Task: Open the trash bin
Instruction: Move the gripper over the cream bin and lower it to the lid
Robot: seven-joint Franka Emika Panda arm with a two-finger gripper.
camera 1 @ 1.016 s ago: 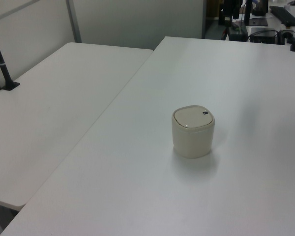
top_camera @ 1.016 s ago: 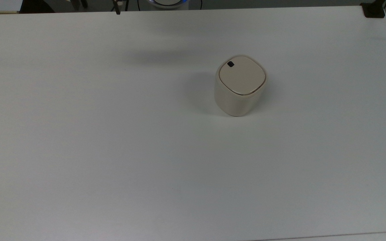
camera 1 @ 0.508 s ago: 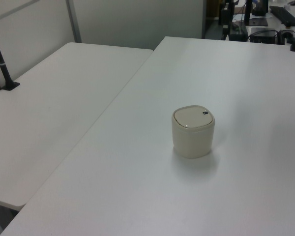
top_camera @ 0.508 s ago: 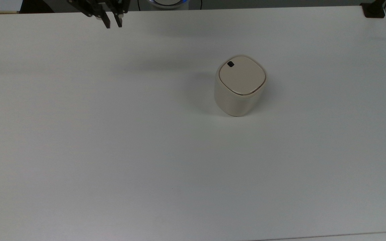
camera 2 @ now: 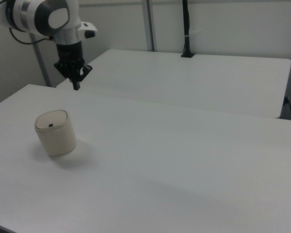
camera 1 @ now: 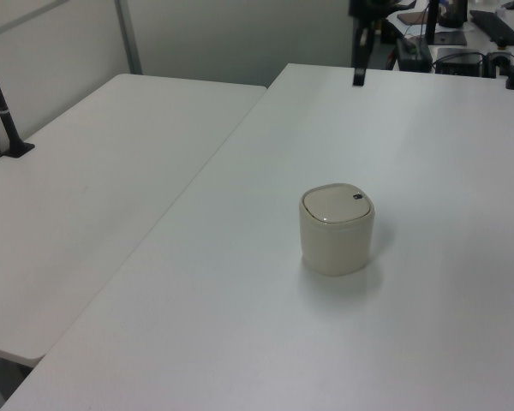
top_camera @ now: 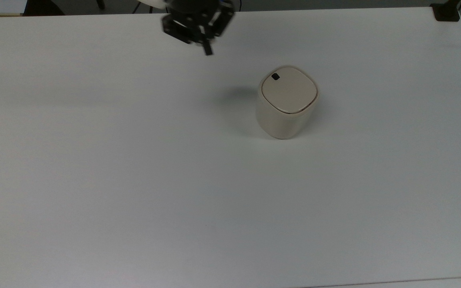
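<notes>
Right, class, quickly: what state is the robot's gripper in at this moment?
Gripper: shut, holding nothing, in the air and apart from the trash bin, whose lid is down.

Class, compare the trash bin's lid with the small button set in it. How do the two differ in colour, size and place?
Colour: the lid is cream, the button black. Size: the lid spans the whole top of the trash bin; the button is a small square within it. Place: the lid is centred on the bin, the button sits near one corner, at the top view's upper left. Both lie flat and level, with the lid closed.
</notes>
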